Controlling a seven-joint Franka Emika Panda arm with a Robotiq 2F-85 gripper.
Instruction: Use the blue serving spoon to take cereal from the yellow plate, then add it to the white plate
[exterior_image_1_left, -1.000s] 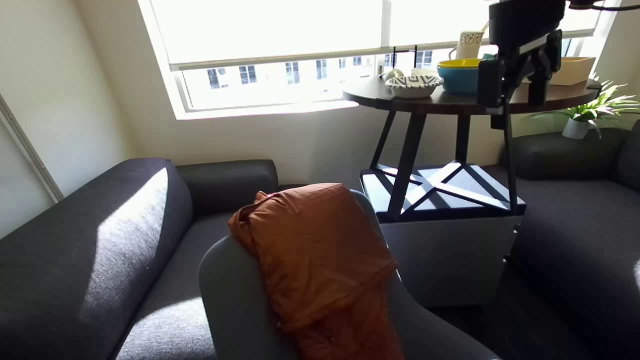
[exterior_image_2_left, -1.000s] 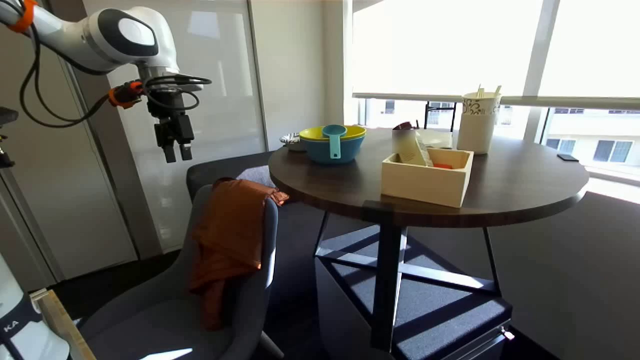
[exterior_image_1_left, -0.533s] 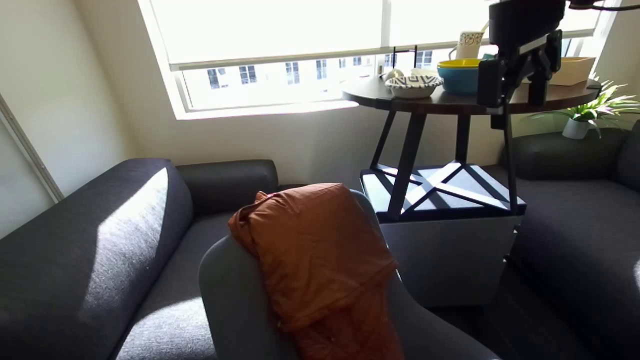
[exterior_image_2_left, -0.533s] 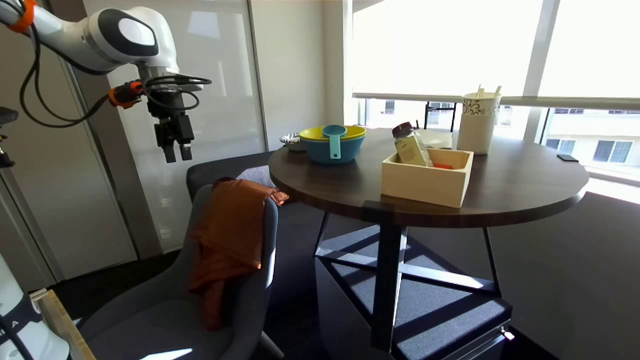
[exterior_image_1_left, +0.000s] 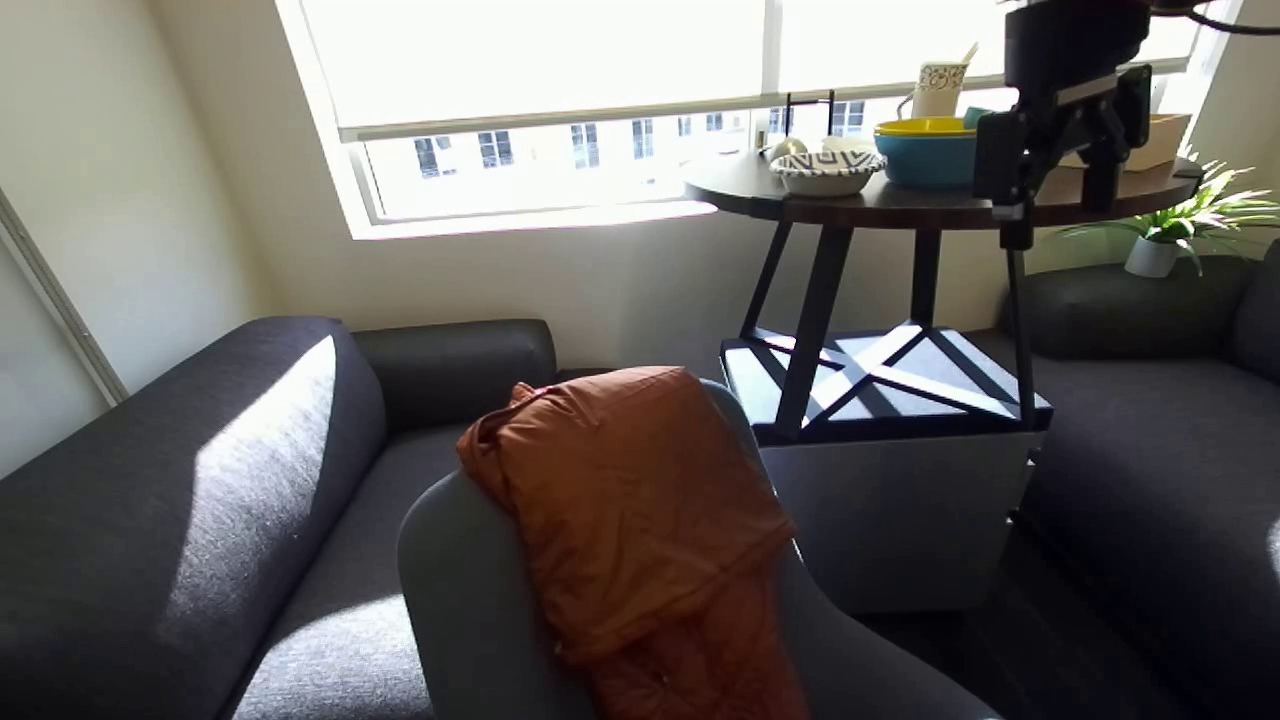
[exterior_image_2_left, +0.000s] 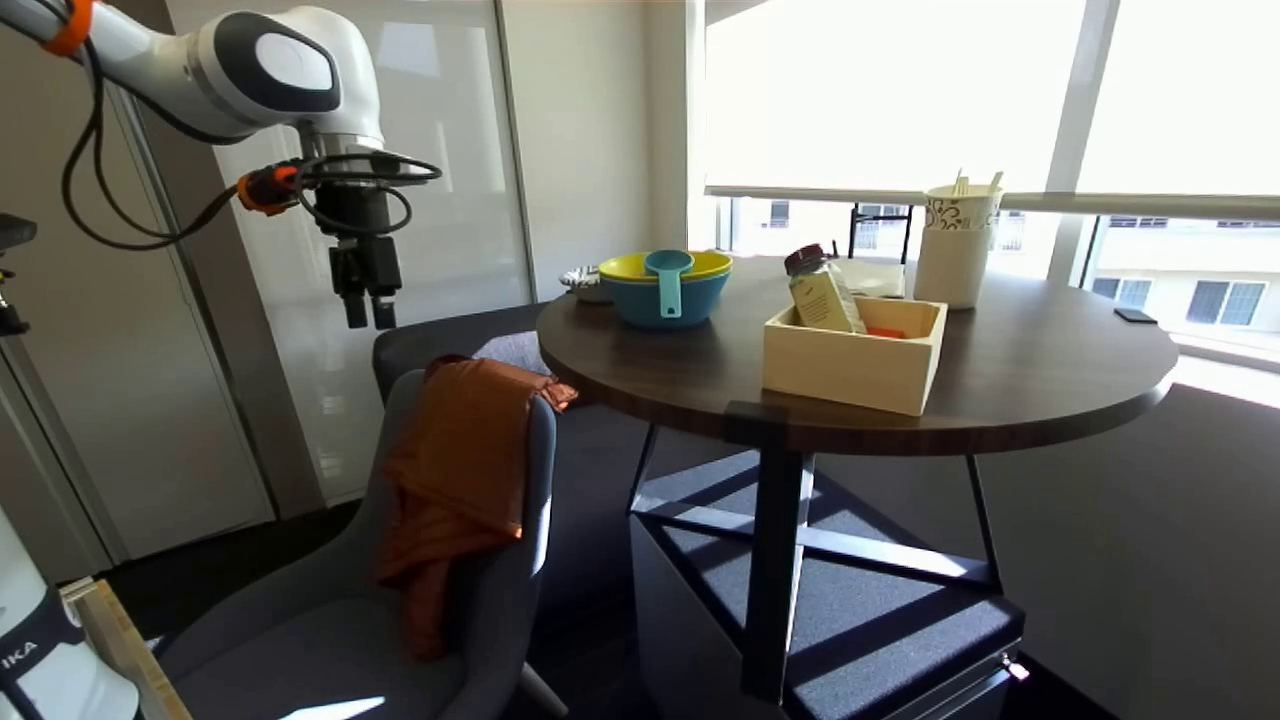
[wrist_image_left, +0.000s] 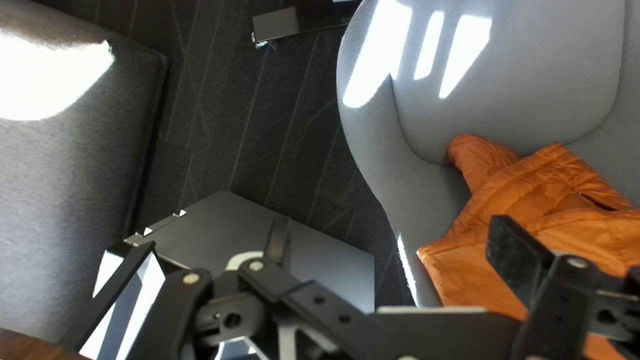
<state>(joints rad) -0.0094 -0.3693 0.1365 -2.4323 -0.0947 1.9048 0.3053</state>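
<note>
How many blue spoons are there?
1. The blue spoon is at the rim of the yellow bowl, handle hanging outside. Others may hide inside it or the cream container.

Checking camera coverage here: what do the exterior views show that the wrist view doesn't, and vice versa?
Only the exterior views: the yellow plate, blue serving spoon, white plate and wooden box.
Only the wrist view: the dark floor clearly enough to see its pale lines.
Shared: the gripper, jaws apart, the orange garment and the grey chair.
</note>
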